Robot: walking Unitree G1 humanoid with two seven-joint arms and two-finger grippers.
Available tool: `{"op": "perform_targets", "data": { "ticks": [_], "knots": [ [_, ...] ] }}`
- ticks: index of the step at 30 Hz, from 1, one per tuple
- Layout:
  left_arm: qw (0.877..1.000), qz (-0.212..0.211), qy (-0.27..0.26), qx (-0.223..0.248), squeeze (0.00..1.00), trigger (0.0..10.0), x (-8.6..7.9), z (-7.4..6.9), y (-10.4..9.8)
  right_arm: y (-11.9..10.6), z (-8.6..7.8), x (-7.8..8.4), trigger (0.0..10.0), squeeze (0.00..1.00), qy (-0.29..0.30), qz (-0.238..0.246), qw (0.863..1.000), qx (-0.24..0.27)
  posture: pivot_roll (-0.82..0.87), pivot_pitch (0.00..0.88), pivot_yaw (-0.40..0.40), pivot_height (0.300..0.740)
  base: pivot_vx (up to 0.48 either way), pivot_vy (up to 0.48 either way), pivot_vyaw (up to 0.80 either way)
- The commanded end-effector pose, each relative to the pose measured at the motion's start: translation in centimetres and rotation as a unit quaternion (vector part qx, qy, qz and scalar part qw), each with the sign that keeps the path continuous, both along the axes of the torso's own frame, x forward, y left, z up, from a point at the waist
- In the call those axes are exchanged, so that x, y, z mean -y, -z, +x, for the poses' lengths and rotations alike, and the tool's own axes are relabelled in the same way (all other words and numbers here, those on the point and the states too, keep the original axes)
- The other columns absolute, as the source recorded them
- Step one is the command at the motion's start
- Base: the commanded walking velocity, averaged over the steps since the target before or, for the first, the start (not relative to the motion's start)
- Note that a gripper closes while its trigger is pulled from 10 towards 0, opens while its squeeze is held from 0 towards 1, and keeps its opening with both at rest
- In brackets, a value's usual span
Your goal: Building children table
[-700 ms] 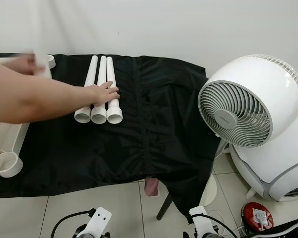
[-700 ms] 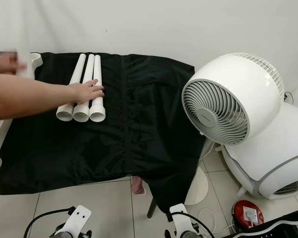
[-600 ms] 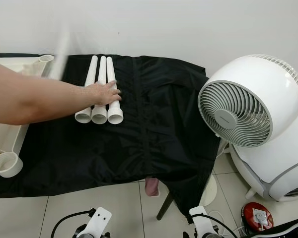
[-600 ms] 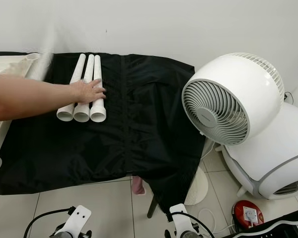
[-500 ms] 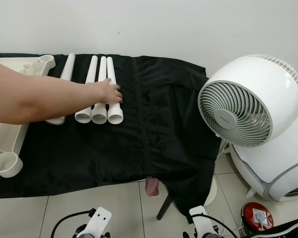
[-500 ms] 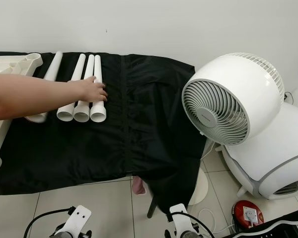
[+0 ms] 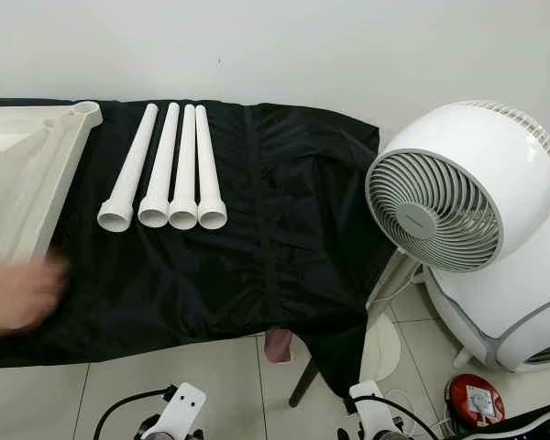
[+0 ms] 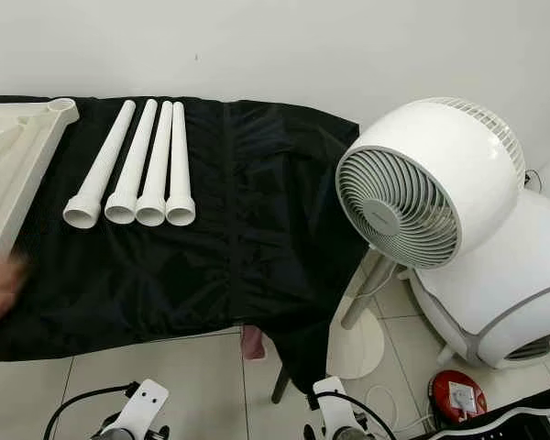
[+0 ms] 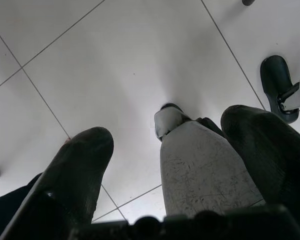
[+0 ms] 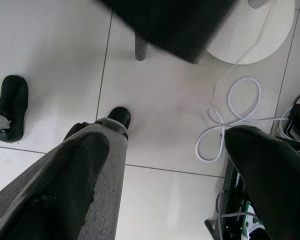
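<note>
At the far left, a person's hand, blurred, hovers over the near edge of the black cloth that covers the work surface. Beside it lies one cream tabletop frame, upside down, with a round leg socket at its far corner. To the right of the frame, four white table legs lie side by side on the cloth, touching or nearly so, their flared open ends toward the robot. The leftmost leg is angled slightly away from the other three.

Further right, past the cloth's edge, stands one large white fan on its round base, with a second white rounded appliance just behind and below it. One red round object sits on the tiled floor near that appliance.

Both arms hang low over the floor. The left gripper has its two black fingers spread apart, nothing between them. The right gripper likewise has its fingers wide apart and empty, above a looped white cable on the tiles.
</note>
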State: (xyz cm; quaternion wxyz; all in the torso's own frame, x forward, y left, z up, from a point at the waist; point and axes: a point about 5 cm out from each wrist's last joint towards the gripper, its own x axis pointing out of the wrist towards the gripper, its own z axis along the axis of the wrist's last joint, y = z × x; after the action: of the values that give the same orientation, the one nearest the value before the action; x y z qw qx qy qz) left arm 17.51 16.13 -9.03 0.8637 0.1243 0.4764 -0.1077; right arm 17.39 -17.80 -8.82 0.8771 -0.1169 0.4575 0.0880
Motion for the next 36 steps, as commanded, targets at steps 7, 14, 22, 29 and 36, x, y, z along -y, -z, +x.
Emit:
{"op": "perform_targets", "data": {
  "ticks": [7,14,22,29,36],
  "knots": [
    [0.998,-0.045,-0.026,0.039,0.0,10.0,0.0,0.1,-0.3,0.4,-1.5,1.4,10.0,0.0,0.033,0.009,0.999,-0.002,0.01,0.0,-0.044,0.74,0.0,0.0,0.0],
    [0.997,-0.046,-0.046,0.039,0.0,10.0,-0.6,-0.3,-0.2,0.4,-1.6,1.3,10.0,0.0,0.016,0.0,1.0,-0.008,0.01,0.0,-0.042,0.74,0.0,0.0,0.0],
    [0.997,-0.044,-0.057,0.039,0.0,10.0,-0.8,-0.6,-0.1,0.5,-1.8,1.4,10.0,0.0,0.016,-0.002,1.0,-0.011,0.02,0.0,-0.04,0.74,0.0,0.0,0.0],
    [0.996,-0.051,-0.064,0.034,0.0,10.0,-0.6,-0.8,0.0,0.6,-2.1,1.5,10.0,0.0,0.013,-0.005,1.0,-0.017,0.01,0.0,-0.042,0.74,0.0,0.0,0.0],
    [0.996,-0.051,-0.064,0.033,0.0,10.0,-0.4,-0.7,0.0,0.7,-2.2,1.5,10.0,0.0,0.012,-0.006,1.0,-0.019,0.01,0.0,-0.045,0.74,0.0,0.0,0.0]
  ]
}}
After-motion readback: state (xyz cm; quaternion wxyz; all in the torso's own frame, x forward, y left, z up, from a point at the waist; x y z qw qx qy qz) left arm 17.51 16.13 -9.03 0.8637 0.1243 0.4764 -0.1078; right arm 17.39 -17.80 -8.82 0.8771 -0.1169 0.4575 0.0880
